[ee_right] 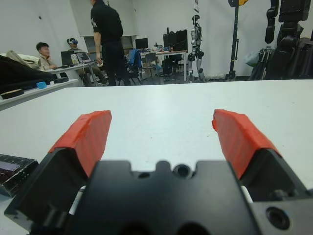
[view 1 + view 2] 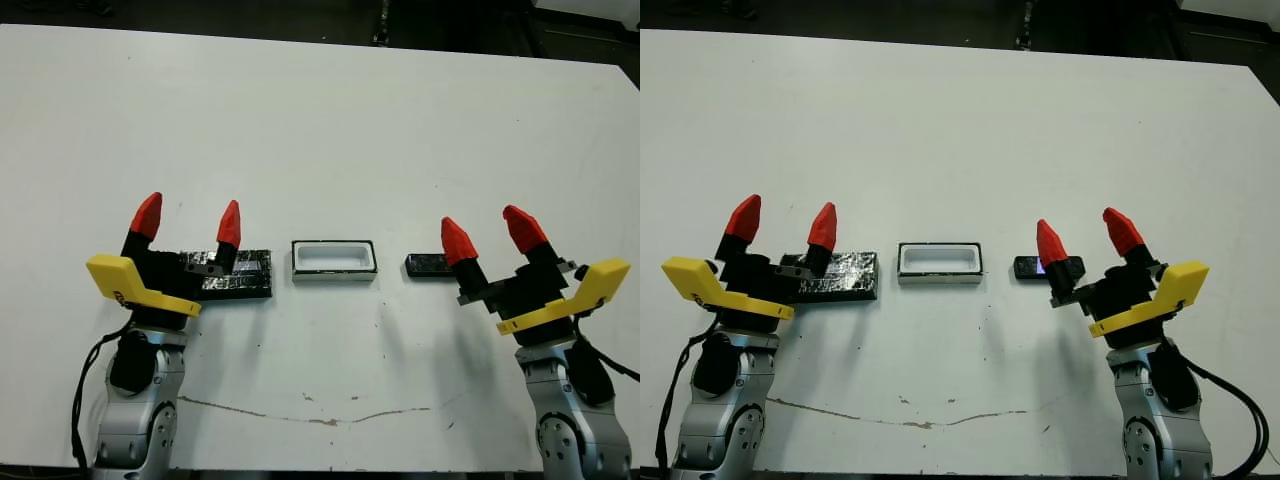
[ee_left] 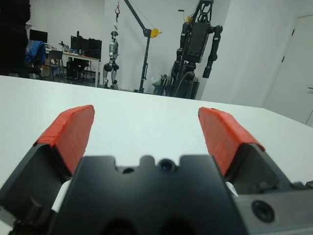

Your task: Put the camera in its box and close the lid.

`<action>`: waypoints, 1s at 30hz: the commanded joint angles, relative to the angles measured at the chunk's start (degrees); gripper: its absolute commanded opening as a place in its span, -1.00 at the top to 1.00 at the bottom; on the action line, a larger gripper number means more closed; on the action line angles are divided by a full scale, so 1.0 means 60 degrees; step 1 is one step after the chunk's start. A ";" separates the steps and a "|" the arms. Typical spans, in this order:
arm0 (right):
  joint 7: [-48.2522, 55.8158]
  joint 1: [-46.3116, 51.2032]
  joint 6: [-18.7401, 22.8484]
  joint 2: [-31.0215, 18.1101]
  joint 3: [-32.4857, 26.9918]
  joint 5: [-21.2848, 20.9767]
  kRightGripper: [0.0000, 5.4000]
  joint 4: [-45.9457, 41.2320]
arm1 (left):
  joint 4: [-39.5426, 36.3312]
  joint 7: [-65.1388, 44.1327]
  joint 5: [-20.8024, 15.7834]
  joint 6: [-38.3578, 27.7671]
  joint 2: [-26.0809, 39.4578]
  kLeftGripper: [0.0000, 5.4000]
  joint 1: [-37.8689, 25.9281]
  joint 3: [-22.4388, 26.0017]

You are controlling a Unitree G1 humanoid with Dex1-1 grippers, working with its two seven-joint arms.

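Both end effectors hang spread and empty above the near part of the tabletop point(image 2: 320, 120), so the task looks to be at its very first step, with nothing yet grasped. The right end effector point(image 2: 492, 236) has its red fingers wide apart, and its inner finger overlaps the right end of the camera point(image 2: 425, 265) as seen from the head; it does not touch the block. The camera lies flat on the tabletop, just to the right of the box point(image 2: 334, 260), apart from it. The box sits open between the two arms, white inside showing, with nothing in it. The left end effector point(image 2: 188, 220) is likewise spread, poised over the left part of the lid point(image 2: 240, 275), which lies flat just left of the box. The next move, by my judgement, falls to the right arm: bring the fingers down astride the camera's narrow width, pinch it, lift, and carry it the short way left over the box. The camera is slim and low, so the fingers must reach nearly to the tabletop to catch it.
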 commanded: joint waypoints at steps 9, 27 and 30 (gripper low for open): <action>0.0104 0.0099 -0.0109 -0.0155 -0.0017 -0.0017 -1.00 0.0065 | -0.0040 0.0046 -0.0053 0.0161 -0.0079 -1.00 0.0077 -0.0040; 0.3494 -0.3287 0.1029 -0.4317 -0.0628 -0.0023 -1.00 0.2387 | 0.0081 -0.0054 -0.0035 -0.0001 -0.0093 -1.00 0.0128 0.0046; 0.4681 -0.4257 0.0952 -0.5018 -0.0224 -0.0332 -1.00 0.3389 | 0.0099 -0.0060 -0.0038 -0.0026 -0.0100 -1.00 0.0130 0.0041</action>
